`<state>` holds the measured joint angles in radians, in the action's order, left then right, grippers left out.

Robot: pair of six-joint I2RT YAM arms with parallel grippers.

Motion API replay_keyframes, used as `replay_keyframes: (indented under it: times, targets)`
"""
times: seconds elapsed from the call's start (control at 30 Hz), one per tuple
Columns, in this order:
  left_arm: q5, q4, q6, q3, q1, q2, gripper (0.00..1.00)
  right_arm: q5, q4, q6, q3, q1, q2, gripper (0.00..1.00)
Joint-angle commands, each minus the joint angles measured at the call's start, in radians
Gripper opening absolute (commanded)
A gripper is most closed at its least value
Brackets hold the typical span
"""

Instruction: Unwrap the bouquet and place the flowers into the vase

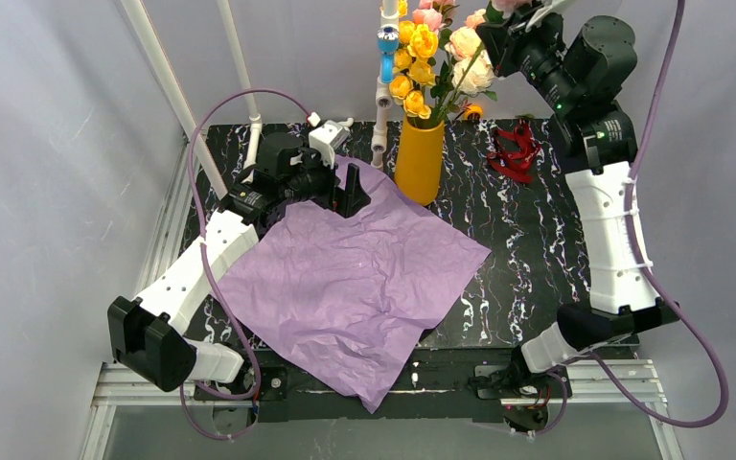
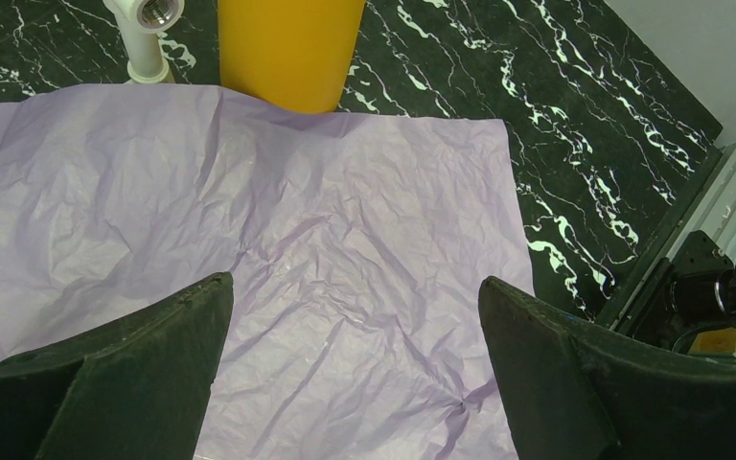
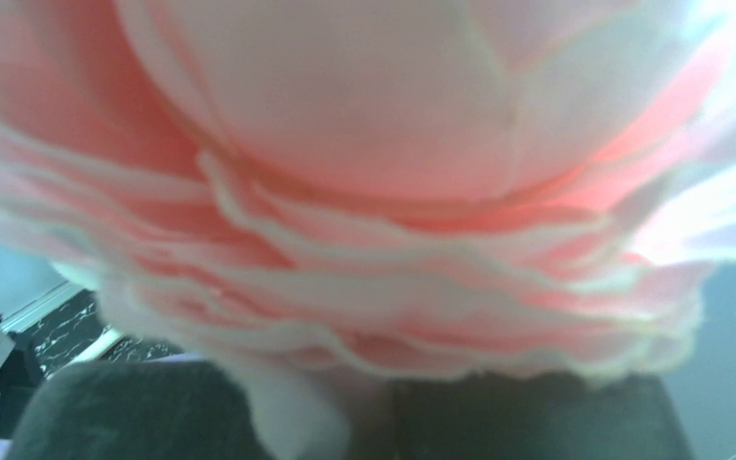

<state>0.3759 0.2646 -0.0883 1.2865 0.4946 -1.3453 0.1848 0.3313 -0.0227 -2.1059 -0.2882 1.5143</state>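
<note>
There is one vase [image 1: 420, 163], mustard yellow, standing at the far middle of the black marbled table [image 1: 537, 249]. It holds the flowers [image 1: 420, 67]: at least five yellow heads on the left and a few pink and cream ones to the right, though they overlap too much for a sure count. One sheet of lilac paper [image 1: 355, 278] lies flat and creased over the near left of the table, its near corner hanging off the edge. One red ribbon [image 1: 515, 153] lies on the table to the right of the vase. One white pipe [image 1: 384, 96] with a blue section rises just left of the vase.

The left gripper [image 1: 340, 199] hovers over the far corner of the paper with its jaws spread wide and nothing between them. The right gripper [image 1: 498, 21] is high at the far right, above the vase, next to a pink rose [image 1: 510, 5].

The left wrist view shows the wide gap between the two fingers [image 2: 144, 374], the paper's far edge touching the foot of the vase [image 2: 292, 48], and the pipe's open fitting [image 2: 149, 29]. The right wrist view is almost filled by the pink rose [image 3: 393, 192], blurred and very close. The dark fingers [image 3: 537, 412] sit nearly together beneath it, apparently closed on its base.
</note>
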Motion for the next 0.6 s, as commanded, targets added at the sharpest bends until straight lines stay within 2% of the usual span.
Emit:
replay_keyframes:
  times: [0.0,0.33,0.57]
  targets:
    - [-0.007,-0.018,0.016,-0.019,-0.002,0.048,1.00,-0.025,-0.117,0.033,-0.060,0.001,0.038,0.01]
    - [-0.021,-0.025,0.020,-0.044,-0.014,0.054,1.00,-0.010,-0.154,0.083,-0.027,0.001,0.101,0.01]
    - [-0.026,-0.022,0.022,-0.059,-0.021,0.051,1.00,-0.008,-0.157,0.026,0.093,0.000,0.105,0.01]
